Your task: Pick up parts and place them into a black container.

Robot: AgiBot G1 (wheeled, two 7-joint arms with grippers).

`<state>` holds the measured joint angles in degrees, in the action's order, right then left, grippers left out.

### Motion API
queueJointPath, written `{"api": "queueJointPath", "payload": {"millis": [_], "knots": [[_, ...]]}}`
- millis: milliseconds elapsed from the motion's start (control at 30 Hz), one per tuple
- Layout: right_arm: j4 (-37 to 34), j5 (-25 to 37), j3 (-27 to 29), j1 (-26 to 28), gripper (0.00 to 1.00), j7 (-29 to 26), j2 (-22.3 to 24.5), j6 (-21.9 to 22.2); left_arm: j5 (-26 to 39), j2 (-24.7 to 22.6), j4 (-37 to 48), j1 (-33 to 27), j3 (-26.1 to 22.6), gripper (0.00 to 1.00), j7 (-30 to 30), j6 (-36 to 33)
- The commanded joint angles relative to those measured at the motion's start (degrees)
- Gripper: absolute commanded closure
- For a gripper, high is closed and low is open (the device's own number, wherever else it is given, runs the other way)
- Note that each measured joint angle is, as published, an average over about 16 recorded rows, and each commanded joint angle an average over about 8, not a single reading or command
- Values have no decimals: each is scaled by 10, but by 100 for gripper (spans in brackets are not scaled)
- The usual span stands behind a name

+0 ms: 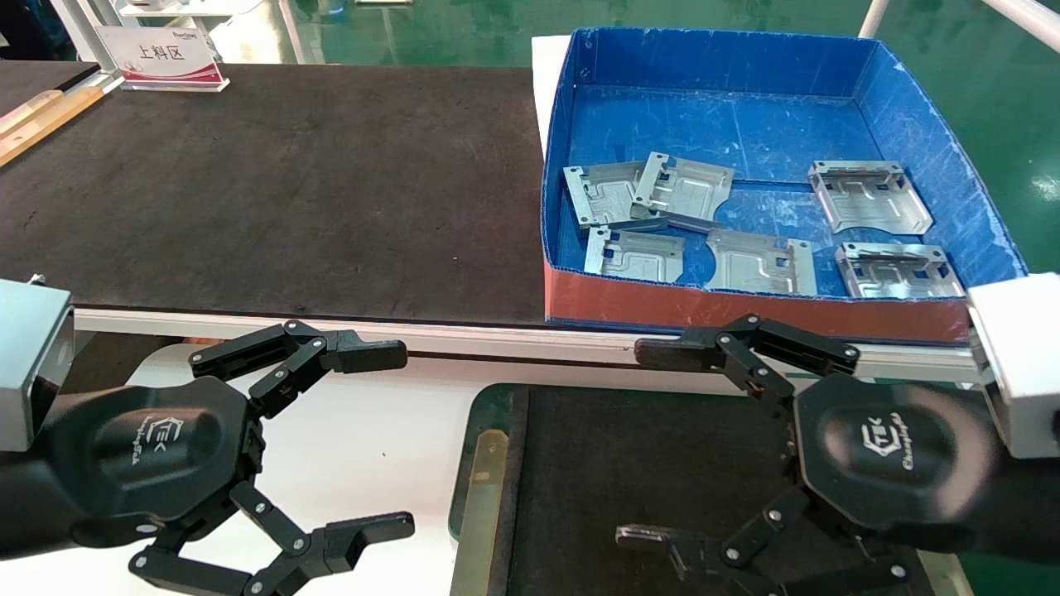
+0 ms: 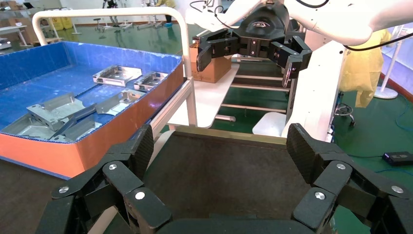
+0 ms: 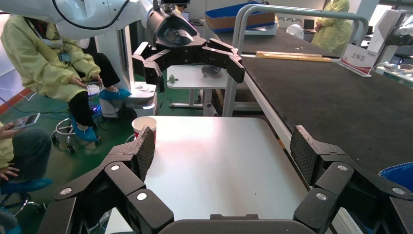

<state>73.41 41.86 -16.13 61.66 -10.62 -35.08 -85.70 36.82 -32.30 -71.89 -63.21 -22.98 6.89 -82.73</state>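
Note:
Several silver-grey stamped metal parts lie in a blue box: two overlapping (image 1: 609, 194) (image 1: 683, 189), one at the far right (image 1: 869, 194), and three along the red front wall (image 1: 636, 255) (image 1: 766, 261) (image 1: 898, 271). The black container (image 1: 497, 397), a felt-floored tray with a green rim and a brass rail, sits in front of the box and holds nothing. My left gripper (image 1: 389, 440) is open and empty over the white table, left of the tray. My right gripper (image 1: 646, 447) is open and empty above the tray. The parts (image 2: 53, 109) and the tray floor (image 2: 219, 175) also show in the left wrist view.
The blue box (image 1: 828, 58) with a red front wall (image 1: 745, 310) stands on a long black mat-covered tabletop (image 1: 290, 190). A sign (image 1: 161, 56) stands at the mat's far left. A paper cup (image 3: 144, 126) sits at the white table's (image 3: 219, 165) corner, and a seated person (image 3: 44, 63) is beyond it.

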Motion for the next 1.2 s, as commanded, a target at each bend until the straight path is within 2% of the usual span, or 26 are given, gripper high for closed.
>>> {"api": "queueJointPath", "payload": {"millis": [33, 367, 633, 1200], "knots": [[0, 0, 0, 0, 0, 0, 0, 0, 0, 0, 0, 0, 0, 0, 0, 0], [0, 0, 0, 0, 0, 0, 0, 0, 0, 0, 0, 0, 0, 0, 0, 0], [0, 0, 0, 0, 0, 0, 0, 0, 0, 0, 0, 0, 0, 100, 0, 0], [0, 0, 0, 0, 0, 0, 0, 0, 0, 0, 0, 0, 0, 100, 0, 0]]}}
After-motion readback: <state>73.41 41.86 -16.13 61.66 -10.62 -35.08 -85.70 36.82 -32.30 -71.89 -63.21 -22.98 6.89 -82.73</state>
